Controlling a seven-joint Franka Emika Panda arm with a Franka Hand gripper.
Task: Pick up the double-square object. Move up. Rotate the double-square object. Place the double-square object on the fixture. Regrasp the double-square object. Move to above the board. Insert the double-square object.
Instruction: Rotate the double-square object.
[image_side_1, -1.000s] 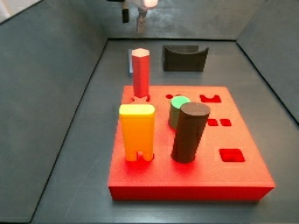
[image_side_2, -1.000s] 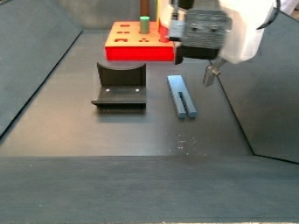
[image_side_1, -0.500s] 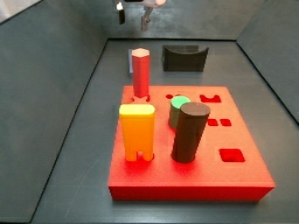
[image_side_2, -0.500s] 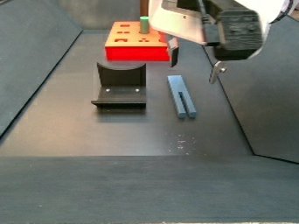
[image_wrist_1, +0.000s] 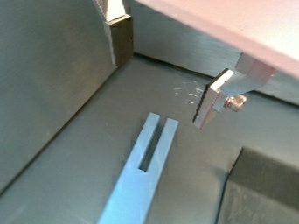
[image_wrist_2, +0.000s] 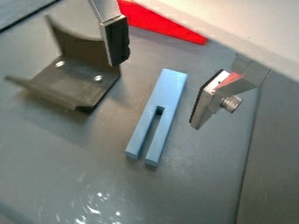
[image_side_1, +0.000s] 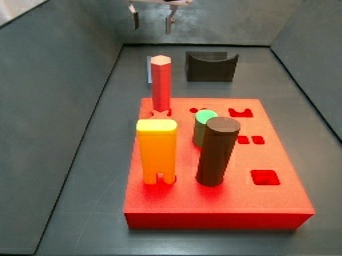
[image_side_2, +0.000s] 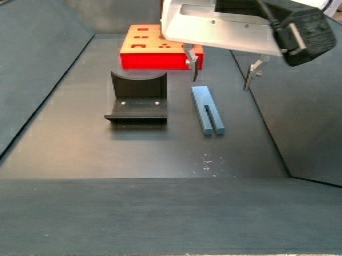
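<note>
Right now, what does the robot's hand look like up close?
The hand hangs above the double-square object. It has two flat silver metal fingers with dark pads, one fastened by a small round screw. In a side view its body is a white casing with a black end.

Over the last sec the gripper (image_side_2: 221, 63) turned in place: in a side view the wrist body swung round toward the top right corner, w/ the fingers still pointing straight down. Its fingers (image_side_2: 195, 62) stayed wide open and hung above the far end of the double-square object (image_side_2: 207, 109), not touching it. In a side view from the opposite end the gripper (image_side_1: 152, 14) stayed at the top edge, so only the fingertips (image_side_1: 134, 14) showed.
</note>
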